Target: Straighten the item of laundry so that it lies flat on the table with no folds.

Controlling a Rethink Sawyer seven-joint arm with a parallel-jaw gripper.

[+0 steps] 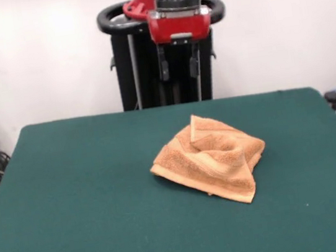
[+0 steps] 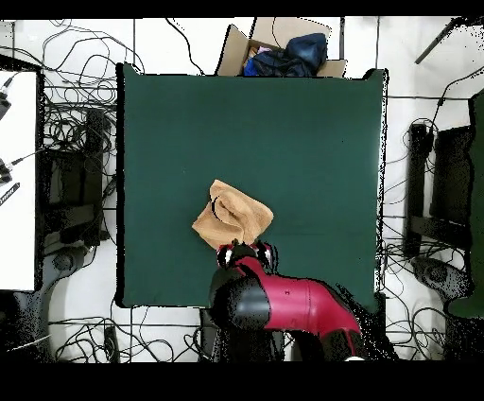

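The red-and-black hand (image 1: pixel 179 68) hung open and empty above the dark green felt bench's (image 1: pixel 71 196) robot-side edge; the crumpled orange-tan terry towel (image 1: pixel 213 157) lay just beyond, toward mid-bench.

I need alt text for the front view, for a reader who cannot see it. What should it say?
A crumpled orange-tan towel lies folded over itself on a dark green table. Behind it, above the table's far edge, the robot's gripper hangs open and holds nothing.
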